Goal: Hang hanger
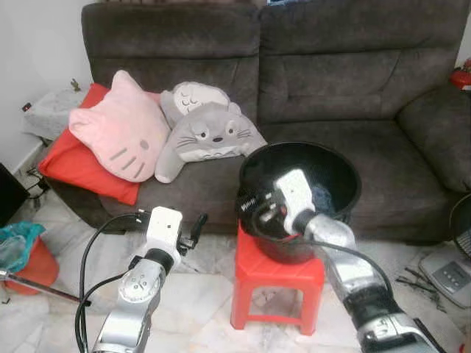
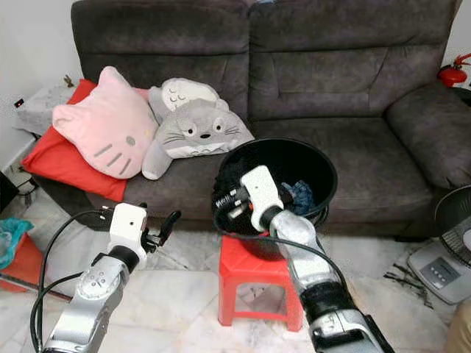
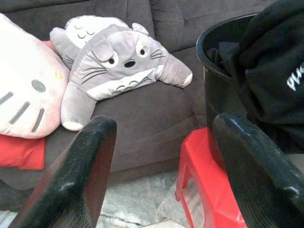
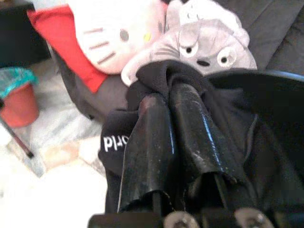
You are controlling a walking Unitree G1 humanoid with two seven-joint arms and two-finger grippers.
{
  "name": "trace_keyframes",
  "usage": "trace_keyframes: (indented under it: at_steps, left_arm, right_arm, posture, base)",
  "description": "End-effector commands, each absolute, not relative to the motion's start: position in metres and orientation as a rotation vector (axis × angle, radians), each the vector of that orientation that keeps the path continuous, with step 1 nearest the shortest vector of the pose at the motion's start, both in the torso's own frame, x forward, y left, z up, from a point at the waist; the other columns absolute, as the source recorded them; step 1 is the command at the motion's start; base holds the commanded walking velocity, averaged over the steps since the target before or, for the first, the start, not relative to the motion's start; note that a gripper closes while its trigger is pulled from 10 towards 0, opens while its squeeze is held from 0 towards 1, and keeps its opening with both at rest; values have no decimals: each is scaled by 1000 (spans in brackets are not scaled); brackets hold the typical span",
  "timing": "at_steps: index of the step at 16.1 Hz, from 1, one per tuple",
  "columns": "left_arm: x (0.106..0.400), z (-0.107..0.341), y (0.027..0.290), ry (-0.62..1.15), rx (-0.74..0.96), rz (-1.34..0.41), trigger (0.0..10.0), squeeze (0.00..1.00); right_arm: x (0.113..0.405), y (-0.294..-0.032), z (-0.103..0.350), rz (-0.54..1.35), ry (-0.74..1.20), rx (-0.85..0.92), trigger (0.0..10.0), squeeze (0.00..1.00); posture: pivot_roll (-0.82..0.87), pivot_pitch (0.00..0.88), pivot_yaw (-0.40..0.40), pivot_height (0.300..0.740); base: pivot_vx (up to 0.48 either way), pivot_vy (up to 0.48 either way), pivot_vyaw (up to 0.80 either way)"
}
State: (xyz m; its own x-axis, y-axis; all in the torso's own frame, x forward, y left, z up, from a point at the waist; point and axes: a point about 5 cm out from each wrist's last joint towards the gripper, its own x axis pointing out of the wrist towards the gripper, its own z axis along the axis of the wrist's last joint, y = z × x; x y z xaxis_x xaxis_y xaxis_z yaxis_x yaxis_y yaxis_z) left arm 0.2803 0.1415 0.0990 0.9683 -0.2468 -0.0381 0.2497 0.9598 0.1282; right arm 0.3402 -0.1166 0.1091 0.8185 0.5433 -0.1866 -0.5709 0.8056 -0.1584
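Though tasked with a hanger, seen from the head: right gripper (image 1: pixel 256 212) clamped on a black garment (image 1: pixel 249 200) at the near rim of the black bucket (image 1: pixel 346 165) atop a red stool (image 1: pixel 276 268); left gripper (image 1: pixel 197 226) spread open, well apart from that cloth.

Along the left fingers (image 3: pixel 90 156): parted, nothing between, bucket just beyond one tip.

Along the right fingers (image 4: pixel 190 118): pressed together, cloth bunched over both tips. Judged soft, light and limp, unlikely to slip; best pinched at a thick fold. Cannot tell where a hanger lies.

Black garment (image 4: pixel 156 80) over right claw's (image 4: pixel 175 102) fingertips.
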Motion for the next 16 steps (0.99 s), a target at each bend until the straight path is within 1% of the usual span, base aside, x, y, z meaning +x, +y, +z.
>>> trace_keyframes:
  at_steps: [1, 2, 5, 8, 9, 13, 16]
  left_arm:
    - [280, 97, 143, 30, 140, -252, 10000, 0]
    - [280, 97, 143, 30, 140, -252, 10000, 0]
    - [279, 97, 143, 33, 142, -251, 10000, 0]
    - [278, 96, 143, 34, 141, -254, 10000, 0]
    - [278, 96, 143, 33, 141, -252, 10000, 0]
    - [278, 97, 144, 32, 142, -247, 10000, 0]
    - [278, 97, 144, 32, 142, -245, 10000, 0]
  right_arm:
    - [337, -118, 107, 618, 148, -238, 10000, 0]
    - [336, -120, 107, 610, 148, -234, 10000, 0]
    - [329, -139, 108, 502, 137, -182, 10000, 0]
    - [323, -143, 102, 480, 157, -162, 10000, 0]
    - [323, -145, 105, 447, 142, -135, 10000, 1000]
    - [325, -150, 125, 389, 30, -124, 10000, 1000]
    - [322, -155, 134, 345, -32, -74, 10000, 1000]
  posture:
    - [-24, 0, 81, 740]
    - [-23, 0, 81, 740]
    - [-29, 0, 80, 740]
    - [-30, 0, 81, 740]
    - [-29, 0, 80, 740]
    - [-28, 0, 78, 740]
    - [-29, 0, 77, 740]
  base:
    - [0, 0, 0]
    - [0, 0, 0]
    - [0, 0, 0]
    - [0, 0, 0]
    - [0, 0, 0]
    - [0, 0, 0]
    - [0, 0, 0]
